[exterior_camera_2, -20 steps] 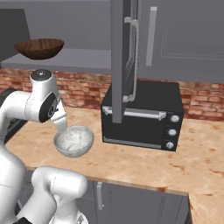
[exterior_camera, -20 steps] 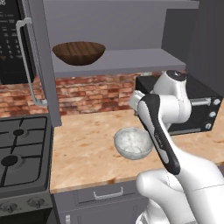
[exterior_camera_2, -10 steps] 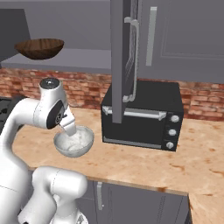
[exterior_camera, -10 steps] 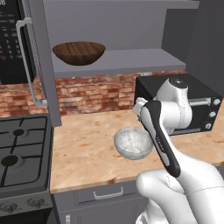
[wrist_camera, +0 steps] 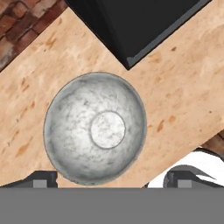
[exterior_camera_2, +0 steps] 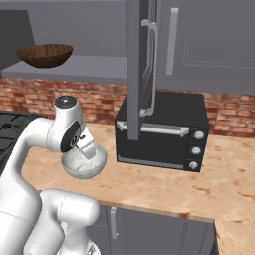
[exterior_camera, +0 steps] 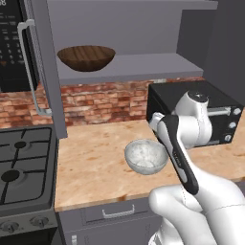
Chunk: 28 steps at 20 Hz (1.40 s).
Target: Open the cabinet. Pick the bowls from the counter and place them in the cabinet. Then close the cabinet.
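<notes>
Tan mottled desk, red brick backsplash behind. Marble bowl upright on the desk beside black toaster oven. Wooden bowl on open cabinet shelf. Gripper above marble bowl, jaws wide apart, holding nothing. Gas stove left.

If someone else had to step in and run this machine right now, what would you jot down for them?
Gripper: open, holding nothing, right above the white bowl, fingertips not yet on either side.
Cabinet: doors open. Brown bowl already sits on its shelf.
White bowl rests on the counter, beside the black toaster oven.
Done: cabinet opened, brown bowl put away.
Left: grasp the white bowl, put it on the shelf, shut the doors.
</notes>
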Motion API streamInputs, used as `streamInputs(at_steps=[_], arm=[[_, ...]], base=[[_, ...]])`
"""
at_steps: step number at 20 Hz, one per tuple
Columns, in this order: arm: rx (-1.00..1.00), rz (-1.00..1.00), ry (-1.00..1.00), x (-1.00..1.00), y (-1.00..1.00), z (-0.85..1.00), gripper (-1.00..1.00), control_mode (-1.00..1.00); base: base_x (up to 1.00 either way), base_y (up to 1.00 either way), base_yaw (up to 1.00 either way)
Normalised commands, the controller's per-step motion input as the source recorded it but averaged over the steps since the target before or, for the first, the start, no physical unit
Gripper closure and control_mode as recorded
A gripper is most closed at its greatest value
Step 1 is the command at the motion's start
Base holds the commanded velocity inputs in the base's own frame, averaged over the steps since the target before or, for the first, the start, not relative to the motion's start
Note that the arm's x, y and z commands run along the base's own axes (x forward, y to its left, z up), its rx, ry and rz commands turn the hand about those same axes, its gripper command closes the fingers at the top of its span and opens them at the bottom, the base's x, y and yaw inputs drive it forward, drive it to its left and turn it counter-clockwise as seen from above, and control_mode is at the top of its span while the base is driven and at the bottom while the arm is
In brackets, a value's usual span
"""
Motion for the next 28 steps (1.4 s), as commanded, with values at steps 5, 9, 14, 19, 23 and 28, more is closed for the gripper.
streamInputs(at_steps=[5,9,14,19,23,28], arm=[[-0.03,0.04,0.00,0.06,-0.15,-0.26,-1.00,-1.00],[-0.03,0.03,0.00,0.05,-0.13,-0.25,-1.00,-1.00],[-0.03,0.03,0.00,0.05,-0.11,-0.26,-1.00,-1.00],[-0.03,0.03,0.00,0.01,-0.12,-0.22,-1.00,-1.00],[-0.02,0.03,0.00,0.00,-0.13,-0.21,-1.00,-1.00],[-0.01,0.03,0.00,0.02,-0.14,-0.21,-1.00,-1.00]], base=[[0.00,0.00,0.00],[0.00,0.00,0.00],[0.00,0.00,0.00],[0.00,0.00,0.00],[0.00,0.00,0.00],[0.00,0.00,0.00]])
